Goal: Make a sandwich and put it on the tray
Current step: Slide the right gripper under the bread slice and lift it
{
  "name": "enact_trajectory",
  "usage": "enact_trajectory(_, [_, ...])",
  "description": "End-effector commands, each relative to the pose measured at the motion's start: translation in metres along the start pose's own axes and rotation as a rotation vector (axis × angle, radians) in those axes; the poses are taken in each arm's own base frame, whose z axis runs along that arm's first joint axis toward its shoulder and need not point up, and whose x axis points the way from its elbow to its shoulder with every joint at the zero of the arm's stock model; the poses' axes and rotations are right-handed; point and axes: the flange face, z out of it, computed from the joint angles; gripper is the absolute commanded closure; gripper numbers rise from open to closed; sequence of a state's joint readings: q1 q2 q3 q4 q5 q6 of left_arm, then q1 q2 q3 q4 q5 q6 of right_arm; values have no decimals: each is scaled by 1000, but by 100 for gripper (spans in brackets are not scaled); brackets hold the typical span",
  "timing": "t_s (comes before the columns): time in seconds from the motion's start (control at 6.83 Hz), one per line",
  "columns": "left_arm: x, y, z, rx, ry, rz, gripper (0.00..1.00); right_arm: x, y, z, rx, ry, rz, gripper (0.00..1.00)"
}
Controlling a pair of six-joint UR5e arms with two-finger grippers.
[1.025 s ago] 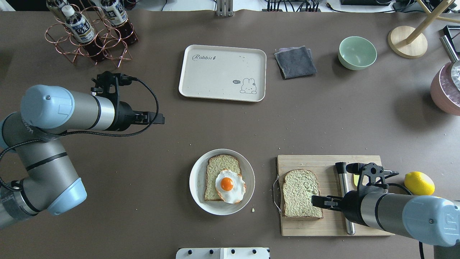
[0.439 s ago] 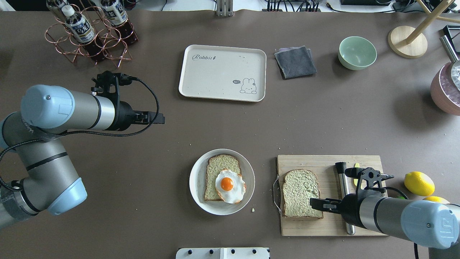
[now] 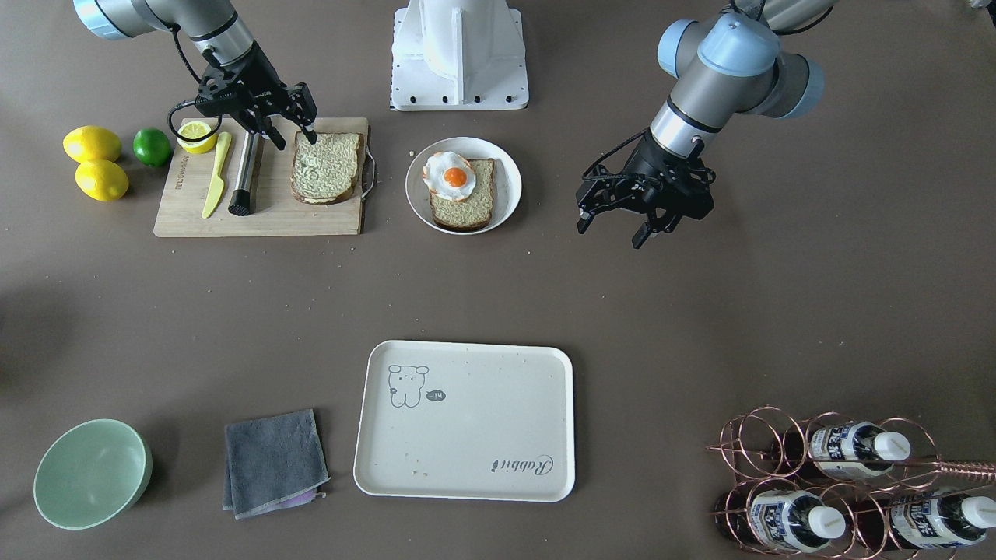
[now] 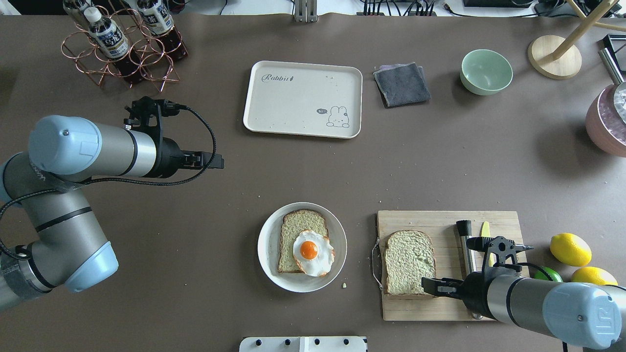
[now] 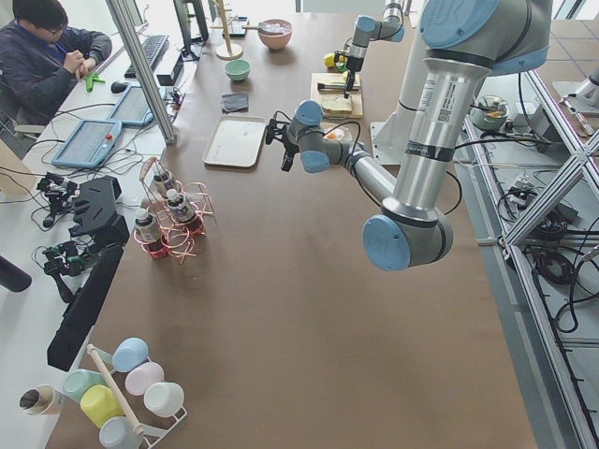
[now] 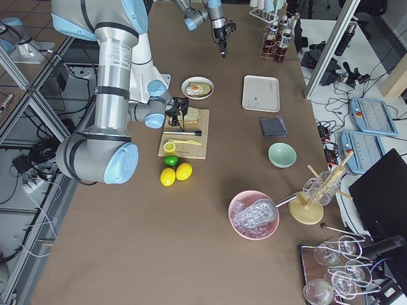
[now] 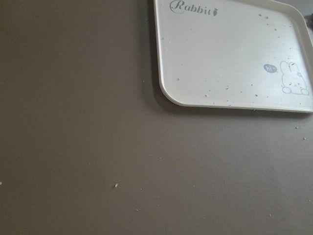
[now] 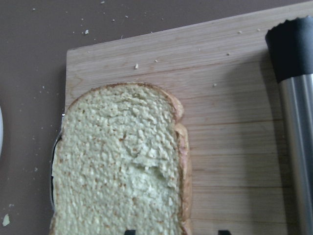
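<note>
Right gripper (image 3: 296, 138) hangs spread, empty, straddling the near edge of the loose bread slice (image 3: 327, 167); one finger looks off-crust, so closing may only shove it; egg-topped slice (image 3: 467, 208) beside, tray (image 3: 467, 435) far beyond; left gripper (image 3: 611, 235) spread, idle.

"Rabbit" script on tray (image 7: 230, 54) at its 10 o'clock corner, "hi~" in speech bubble (image 7: 269, 68) at 4 o'clock, bottles (image 4: 108, 36) labels illegible

Silver arm tubes (image 4: 120, 149), blue joint caps (image 4: 56, 144), black left pincer (image 3: 611, 235), black cables (image 4: 213, 137), white base (image 3: 459, 47)
</note>
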State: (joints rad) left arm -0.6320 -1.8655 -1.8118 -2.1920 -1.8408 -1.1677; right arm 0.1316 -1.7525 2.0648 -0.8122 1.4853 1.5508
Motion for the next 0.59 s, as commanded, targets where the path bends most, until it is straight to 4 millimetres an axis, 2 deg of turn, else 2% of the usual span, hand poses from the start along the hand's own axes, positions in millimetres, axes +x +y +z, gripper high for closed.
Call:
enact_trajectory(0.0, [0,0,-1,0,1,1,2,-1,6,2,0,1,-9,39])
enact_trajectory(0.15, [0,0,0,0,0,0,2,-1,7,2,0,1,-9,47])
enact_trajectory(0.29, [0,0,-1,2,1,1,2,-1,7,2,0,1,-8,78])
enact_trajectory(0.44, [0,0,-1,2,1,1,2,0,8,2,4,2,-9,100])
